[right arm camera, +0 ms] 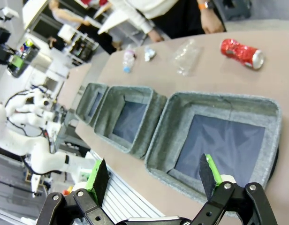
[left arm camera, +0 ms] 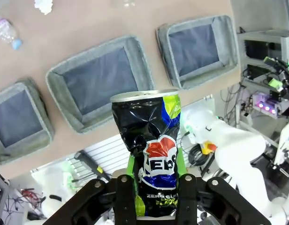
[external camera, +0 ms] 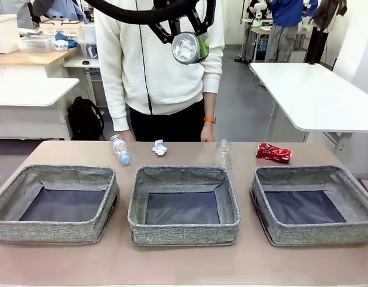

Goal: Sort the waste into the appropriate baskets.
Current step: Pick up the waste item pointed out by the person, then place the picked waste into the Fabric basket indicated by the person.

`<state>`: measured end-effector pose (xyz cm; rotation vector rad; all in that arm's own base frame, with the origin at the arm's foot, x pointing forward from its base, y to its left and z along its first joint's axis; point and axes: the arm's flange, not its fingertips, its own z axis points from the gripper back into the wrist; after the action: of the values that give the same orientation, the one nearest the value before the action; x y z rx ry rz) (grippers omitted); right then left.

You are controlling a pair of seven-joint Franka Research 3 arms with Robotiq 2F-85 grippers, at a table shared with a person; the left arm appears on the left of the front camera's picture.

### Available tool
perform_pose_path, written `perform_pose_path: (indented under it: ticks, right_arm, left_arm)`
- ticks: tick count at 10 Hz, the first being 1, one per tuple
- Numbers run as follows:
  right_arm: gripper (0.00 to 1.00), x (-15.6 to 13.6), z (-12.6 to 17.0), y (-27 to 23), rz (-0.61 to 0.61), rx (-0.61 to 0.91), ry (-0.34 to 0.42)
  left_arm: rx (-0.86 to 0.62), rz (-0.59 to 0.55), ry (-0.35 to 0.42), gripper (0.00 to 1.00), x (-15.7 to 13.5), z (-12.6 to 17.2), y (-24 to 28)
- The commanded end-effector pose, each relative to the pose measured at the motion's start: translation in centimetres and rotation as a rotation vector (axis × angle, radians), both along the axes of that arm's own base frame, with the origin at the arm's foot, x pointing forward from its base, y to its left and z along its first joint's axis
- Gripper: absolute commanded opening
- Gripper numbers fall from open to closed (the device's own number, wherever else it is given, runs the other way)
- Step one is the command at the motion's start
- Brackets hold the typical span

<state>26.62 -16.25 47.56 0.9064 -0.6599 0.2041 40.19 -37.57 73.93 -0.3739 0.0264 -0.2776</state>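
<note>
Front view: the left fingers (external camera: pixel 203 46) hang high over the desk (external camera: pixel 184 266), level with the chest of the person (external camera: pixel 154 66) standing at the far side. They are closed on the crushed dark can (external camera: pixel 185 48), whose silver end faces the camera. From the left wrist view the grip is plain: one green pad presses each side of the can's lower half, and the can stands straight out along the fingers with its rim end away from the wrist. Beneath it lie the three baskets, well apart from it, with the middle one closest to being under the can.

Along the near half of the desk the left basket (external camera: pixel 52 230), the middle basket (external camera: pixel 184 232) and the right basket (external camera: pixel 315 234) sit in a row, dark floors showing. Beyond them, near the far edge, the rest of the waste lies in a line – the clear plastic bottle (external camera: pixel 119 148) on its side behind the left and middle baskets, the crumpled white paper wad (external camera: pixel 159 147) just beside it, the clear plastic cup (external camera: pixel 223 154) behind the middle basket, and the crushed red can (external camera: pixel 273 153) behind the right one.

Right wrist view: the right fingers (right arm camera: pixel 99 180) stand wide apart, hovering by the near side of the right basket – gripping no waste.
</note>
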Motion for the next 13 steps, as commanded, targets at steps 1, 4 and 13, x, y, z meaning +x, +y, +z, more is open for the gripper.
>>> perform_pose_path:
  ticks: [1,4,13]
  right_arm:
    - [1.00,0.30,0.14,-0.06,0.006,0.013,-0.034]
    - [1.00,0.30,0.14,-0.06,0.006,0.013,-0.034]
    - [1.00,0.30,0.14,-0.06,0.006,0.013,-0.034]
  left_arm:
    - [0.000,-0.001,-0.041,0.34,-1.03,0.75,1.13]
    - [0.000,-0.001,-0.041,0.34,-1.03,0.75,1.13]
    - [0.000,-0.001,-0.041,0.34,-1.03,0.75,1.13]
